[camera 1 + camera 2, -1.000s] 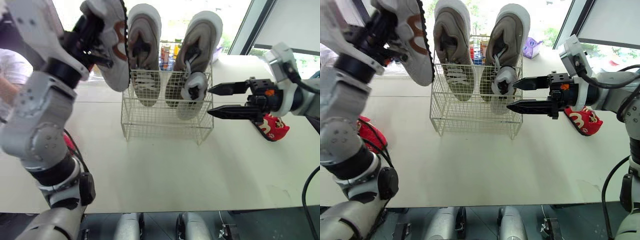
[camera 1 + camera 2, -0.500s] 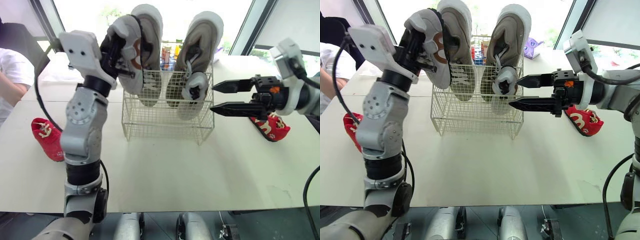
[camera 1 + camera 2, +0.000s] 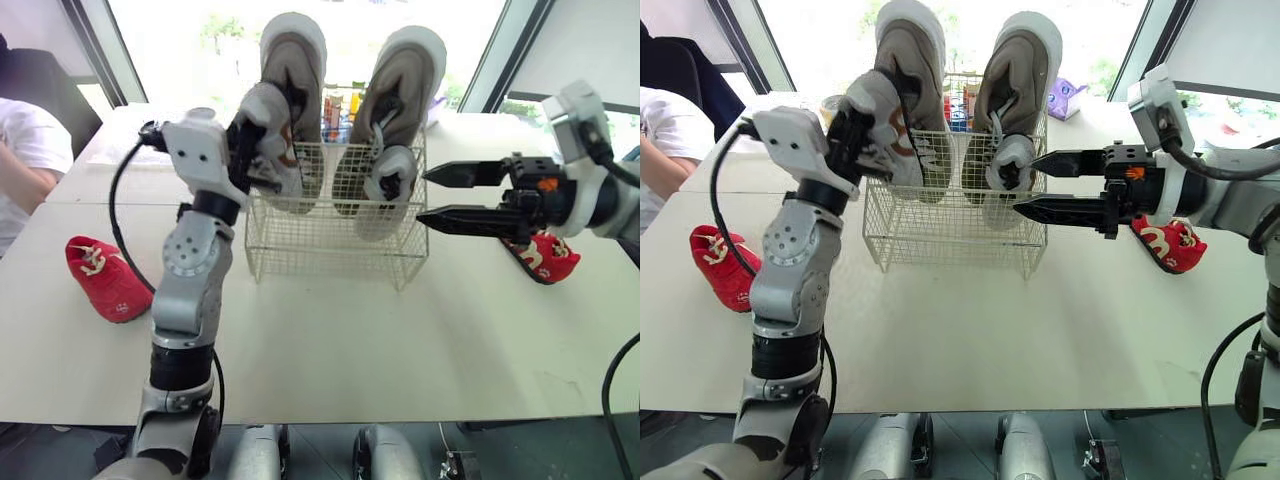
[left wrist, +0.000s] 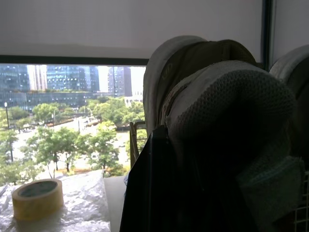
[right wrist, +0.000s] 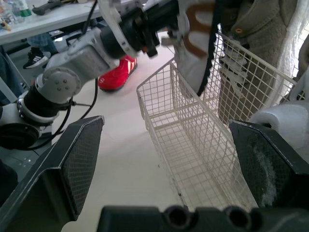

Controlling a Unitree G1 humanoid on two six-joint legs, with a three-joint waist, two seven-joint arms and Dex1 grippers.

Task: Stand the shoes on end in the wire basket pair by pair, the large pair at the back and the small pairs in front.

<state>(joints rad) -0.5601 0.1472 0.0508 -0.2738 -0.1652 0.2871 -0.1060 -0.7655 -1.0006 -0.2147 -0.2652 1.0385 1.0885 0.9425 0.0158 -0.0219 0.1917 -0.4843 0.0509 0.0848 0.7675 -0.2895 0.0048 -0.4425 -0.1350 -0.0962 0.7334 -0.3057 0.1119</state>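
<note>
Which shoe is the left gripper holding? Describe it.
Find the wire basket mid-table, two tall beige shoes at its back. At its left end the left gripper holds a small white shoe. Only it has a rust-brown side mark and black toothed sole.

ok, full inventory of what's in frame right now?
table: 1, white, under everything
wire basket: 1, white, mid-table
large shoes: 2, beige, on end at basket's back
small shoe: 1, white-grey, on end, basket's front right
carried shoe: 1, white with brown mark, at basket's left front
red shoes: 2, on table, one either side of basket
tape roll: 1, tan, by the window
person: 1, white shirt, robot's left
left gripper: jaws shut on carried shoe
right gripper: jaws open, right of basket
</note>
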